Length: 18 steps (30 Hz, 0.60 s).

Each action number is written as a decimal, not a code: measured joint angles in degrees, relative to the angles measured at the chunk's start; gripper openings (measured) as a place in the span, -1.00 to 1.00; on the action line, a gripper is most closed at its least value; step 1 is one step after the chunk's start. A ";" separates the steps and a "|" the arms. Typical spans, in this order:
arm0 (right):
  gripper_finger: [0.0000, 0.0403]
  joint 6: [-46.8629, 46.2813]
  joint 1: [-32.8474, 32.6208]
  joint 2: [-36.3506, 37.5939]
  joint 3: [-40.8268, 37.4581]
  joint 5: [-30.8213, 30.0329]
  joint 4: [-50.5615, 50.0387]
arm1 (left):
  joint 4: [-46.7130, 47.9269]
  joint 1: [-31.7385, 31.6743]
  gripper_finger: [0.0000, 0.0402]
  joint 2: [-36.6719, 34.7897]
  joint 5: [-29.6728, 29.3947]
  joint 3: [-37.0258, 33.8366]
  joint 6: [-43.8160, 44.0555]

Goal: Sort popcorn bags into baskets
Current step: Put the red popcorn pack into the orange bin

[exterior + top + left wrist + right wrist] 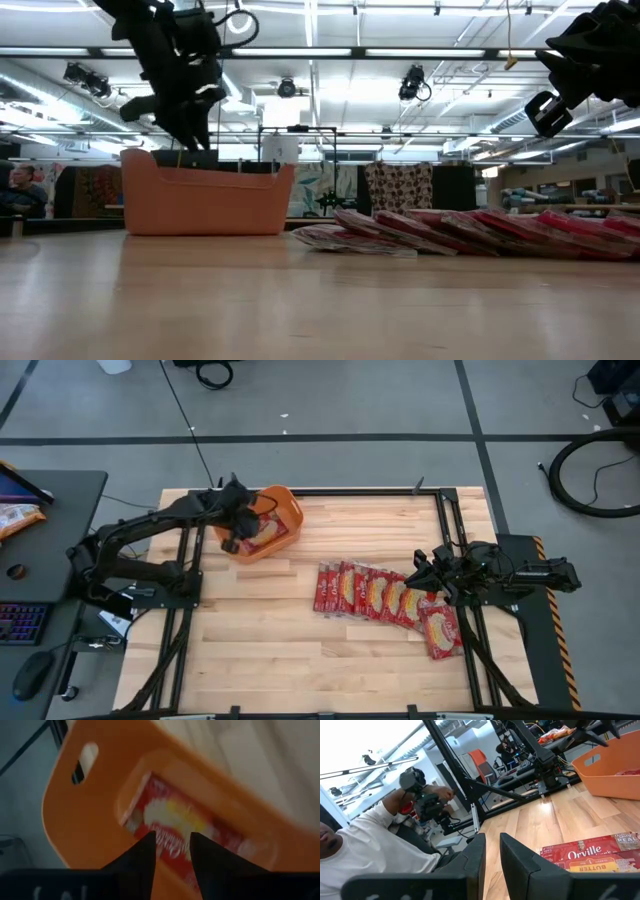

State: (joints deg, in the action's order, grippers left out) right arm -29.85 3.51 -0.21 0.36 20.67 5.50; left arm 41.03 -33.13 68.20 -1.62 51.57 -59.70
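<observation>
The orange basket (287,506) (205,200) stands on the table's far left part. One red popcorn bag (266,537) (182,820) lies flat on its bottom. My left gripper (236,537) (190,135) (172,849) hangs over the basket, fingers open above that bag. Several more red bags (375,592) (470,230) (592,855) lie in an overlapping row on the table's right half, each leaning on its neighbour. My right gripper (418,568) (548,108) (492,852) hovers above the row's right end with a narrow gap between its fingers, holding nothing.
Black frame rails (445,530) run along the table's sides. Bare wood (300,660) stretches across the near half. A desk on the left carries an orange-and-white packet (18,518) and a keyboard. A person in a white sleeve (380,845) is by the table's near side.
</observation>
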 joint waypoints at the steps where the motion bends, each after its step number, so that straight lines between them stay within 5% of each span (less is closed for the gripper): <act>1: -0.69 0.00 0.00 0.00 0.02 -0.01 0.00 | -0.71 1.30 -0.38 0.00 -0.03 0.00 2.49; 4: -0.69 0.00 0.01 0.00 0.02 -0.01 0.00 | -3.16 5.17 -0.38 0.00 0.81 0.00 10.00; 10: -0.69 0.00 0.02 0.00 0.02 0.00 -0.01 | -8.08 11.52 -0.38 0.17 11.44 0.01 25.91; 18: -0.69 0.00 0.00 0.00 0.02 0.00 0.00 | -10.59 24.87 -0.38 9.14 -0.71 0.00 35.36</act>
State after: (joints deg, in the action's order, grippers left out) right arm -29.85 3.51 -0.21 0.38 20.67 5.49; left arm 30.44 -8.26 77.35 -2.33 51.57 -24.33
